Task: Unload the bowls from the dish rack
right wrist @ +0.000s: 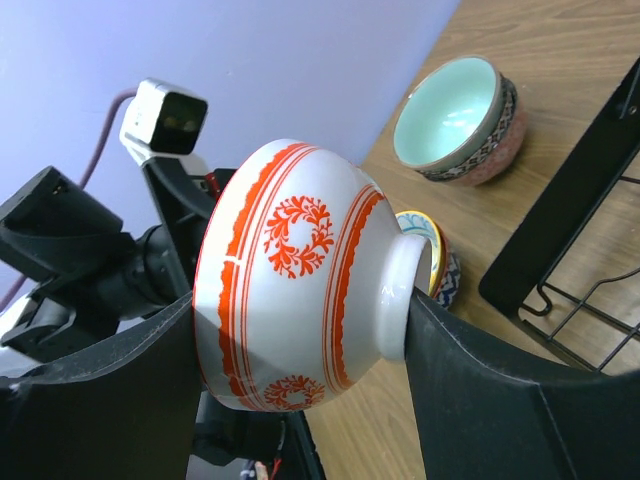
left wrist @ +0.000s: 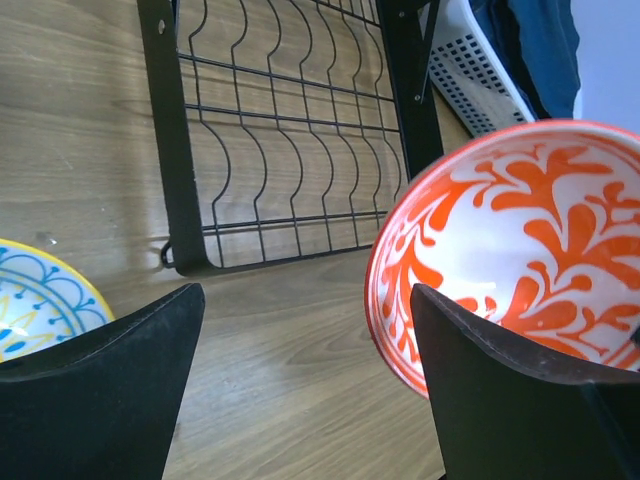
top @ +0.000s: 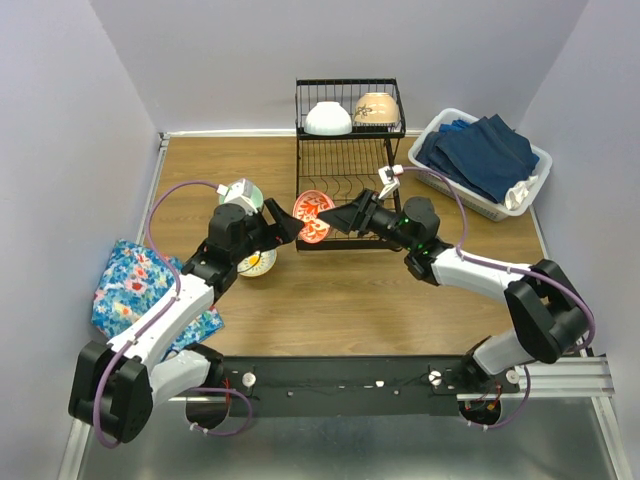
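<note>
My right gripper (top: 322, 218) is shut on a red/orange-patterned bowl (top: 311, 212), held on its side above the table at the dish rack's (top: 345, 170) front left corner. In the right wrist view one finger presses the rim and the other the foot of this bowl (right wrist: 290, 290). My left gripper (top: 284, 226) stands open right beside it; in its wrist view the bowl's (left wrist: 510, 230) patterned inside faces me, its rim reaching just past my right finger (left wrist: 520, 410). A white bowl (top: 328, 118) and a beige bowl (top: 376, 108) sit upside down on the rack's raised shelf.
A mint-green bowl (top: 243, 192) and a yellow-inside bowl (top: 258, 262) stand on the table left of the rack. A floral cloth (top: 128, 288) lies at the left edge. A white basket (top: 530, 185) with blue cloths stands at the right.
</note>
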Motion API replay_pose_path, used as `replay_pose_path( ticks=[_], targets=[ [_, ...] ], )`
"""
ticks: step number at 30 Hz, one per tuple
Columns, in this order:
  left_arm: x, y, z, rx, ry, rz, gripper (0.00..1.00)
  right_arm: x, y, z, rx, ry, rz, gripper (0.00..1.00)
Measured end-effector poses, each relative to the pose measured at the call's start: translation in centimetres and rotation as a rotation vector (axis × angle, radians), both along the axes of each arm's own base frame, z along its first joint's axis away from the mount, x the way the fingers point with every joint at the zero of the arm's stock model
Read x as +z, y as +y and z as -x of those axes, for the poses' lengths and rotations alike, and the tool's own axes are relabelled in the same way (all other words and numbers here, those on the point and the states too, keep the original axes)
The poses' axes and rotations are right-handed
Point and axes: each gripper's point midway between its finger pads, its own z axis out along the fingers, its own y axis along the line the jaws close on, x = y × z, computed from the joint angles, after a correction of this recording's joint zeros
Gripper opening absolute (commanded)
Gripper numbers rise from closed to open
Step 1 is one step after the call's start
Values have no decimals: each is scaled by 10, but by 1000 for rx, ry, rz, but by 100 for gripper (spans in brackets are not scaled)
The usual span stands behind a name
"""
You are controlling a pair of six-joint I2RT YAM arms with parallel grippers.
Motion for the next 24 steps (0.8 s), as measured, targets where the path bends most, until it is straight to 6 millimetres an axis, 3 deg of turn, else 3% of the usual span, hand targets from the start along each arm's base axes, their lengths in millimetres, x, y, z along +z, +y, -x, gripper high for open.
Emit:
replay_pose_path(
  ticks=[4, 5, 8, 19, 24],
  targets=[
    [5, -8, -3, 1, -2, 43, 74, 0, 0, 5, 15, 2, -8, 29],
    [7, -9, -4, 2, -6, 54, 63, -1, -1, 6, 17, 7, -10, 29],
    [13, -13, -5, 0, -20, 83, 52, -2, -2, 9, 23, 17, -12, 29],
    [11, -23, 0, -17, -9, 151, 47, -7, -8, 19, 28, 40, -18, 29],
    [7, -30, 3, -41, 5, 164, 38, -11, -11, 23, 26, 55, -16, 29]
  ],
)
